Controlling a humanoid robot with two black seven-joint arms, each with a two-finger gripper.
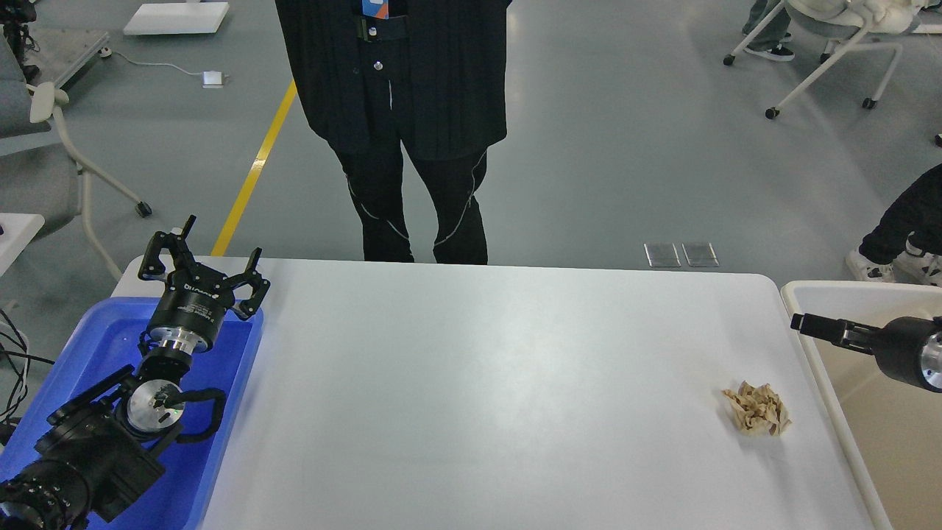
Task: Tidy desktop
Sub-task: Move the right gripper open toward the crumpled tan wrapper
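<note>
Grey floor lay beyond the white worktop (471, 383), where a person in black (401, 125) stood close against the far edge. Almost the whole worktop was bare; the only loose thing on it was a crumpled wad of brown paper (756, 409), sitting near the worktop's right edge and just beside the beige bin (806, 294) that adjoined that edge. We judged the wad light, soft and springy, likely to squash rather than slip, so a pinch across its middle from above seemed the best hold. Our right claw (809, 324) hung over the bin's near rim, beyond the wad and to its right; it showed side-on and dark, and we could not tell whether its fingers were apart or together. Our left claw (202, 269) hovered over the blue tray (232, 397) at the worktop's left side, fingers spread wide and holding nothing. Between wad and bin rim we saw nothing in the way, only the raised lip to clear.
</note>
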